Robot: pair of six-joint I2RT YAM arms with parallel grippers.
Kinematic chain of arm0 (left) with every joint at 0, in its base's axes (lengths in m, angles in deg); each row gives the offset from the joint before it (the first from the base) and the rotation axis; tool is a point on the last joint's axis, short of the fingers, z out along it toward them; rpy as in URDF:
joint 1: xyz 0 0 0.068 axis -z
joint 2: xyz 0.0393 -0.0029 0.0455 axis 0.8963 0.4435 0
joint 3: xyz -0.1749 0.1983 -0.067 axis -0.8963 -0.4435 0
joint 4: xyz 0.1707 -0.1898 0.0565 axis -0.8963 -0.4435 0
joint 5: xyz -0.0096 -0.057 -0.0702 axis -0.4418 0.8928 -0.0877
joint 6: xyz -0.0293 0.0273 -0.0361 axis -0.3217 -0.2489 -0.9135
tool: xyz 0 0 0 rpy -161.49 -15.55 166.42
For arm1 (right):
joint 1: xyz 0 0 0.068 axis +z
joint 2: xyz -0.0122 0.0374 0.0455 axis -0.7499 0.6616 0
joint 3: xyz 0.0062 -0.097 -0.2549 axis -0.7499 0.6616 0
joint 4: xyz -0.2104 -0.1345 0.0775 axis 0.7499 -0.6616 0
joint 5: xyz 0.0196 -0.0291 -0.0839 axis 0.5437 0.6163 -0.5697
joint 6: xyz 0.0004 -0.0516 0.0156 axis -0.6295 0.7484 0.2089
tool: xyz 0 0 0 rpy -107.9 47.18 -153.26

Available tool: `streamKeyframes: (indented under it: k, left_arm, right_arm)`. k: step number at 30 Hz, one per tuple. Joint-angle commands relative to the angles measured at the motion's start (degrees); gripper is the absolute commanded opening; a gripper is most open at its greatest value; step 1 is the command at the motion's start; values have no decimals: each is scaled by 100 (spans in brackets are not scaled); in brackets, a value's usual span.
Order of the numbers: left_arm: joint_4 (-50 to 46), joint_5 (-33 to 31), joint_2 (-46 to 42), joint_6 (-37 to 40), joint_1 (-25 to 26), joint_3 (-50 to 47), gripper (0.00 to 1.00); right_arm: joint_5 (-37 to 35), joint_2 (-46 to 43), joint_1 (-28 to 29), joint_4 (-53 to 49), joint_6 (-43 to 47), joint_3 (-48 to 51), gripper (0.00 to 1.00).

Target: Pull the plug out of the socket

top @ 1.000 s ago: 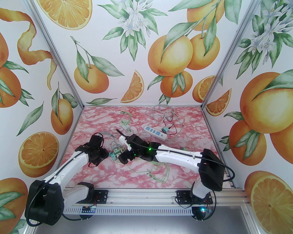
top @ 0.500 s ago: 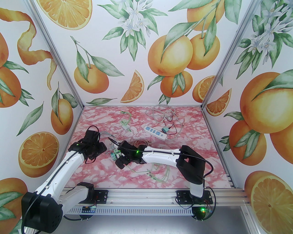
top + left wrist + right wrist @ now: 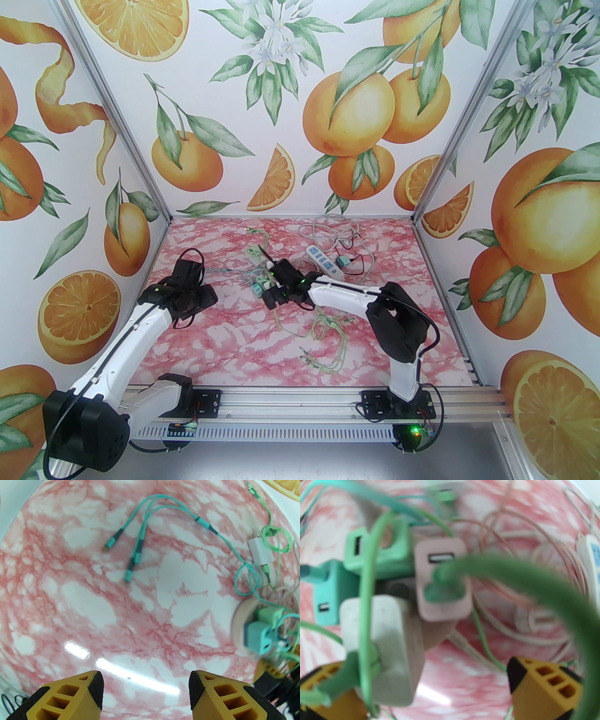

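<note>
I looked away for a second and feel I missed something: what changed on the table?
The right arm's fingers, open, swept toward the back of the table, and the clump of chargers went along. The white power strip got nudged and turned. The left arm's fingers drew away from the clump, empty. The green cable ends near the front stayed put.

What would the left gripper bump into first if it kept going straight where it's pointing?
Probably just the pink marble table. The left gripper is open and aims down at a bare patch of it. The teal cable lies farther ahead, past that spot. Depth is hard to judge here.
</note>
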Motion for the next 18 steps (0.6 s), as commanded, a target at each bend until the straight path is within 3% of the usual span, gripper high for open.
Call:
streamKeyframes:
  k: [1, 18]
  left_arm:
    - [225, 148, 120, 252, 27, 240, 64]
    - [729, 186, 1114, 536, 408, 732, 65]
  right_arm:
    - [-342, -302, -239, -67, 327, 196, 100]
    - [-689, -1716, -878, -751, -62, 1409, 100]
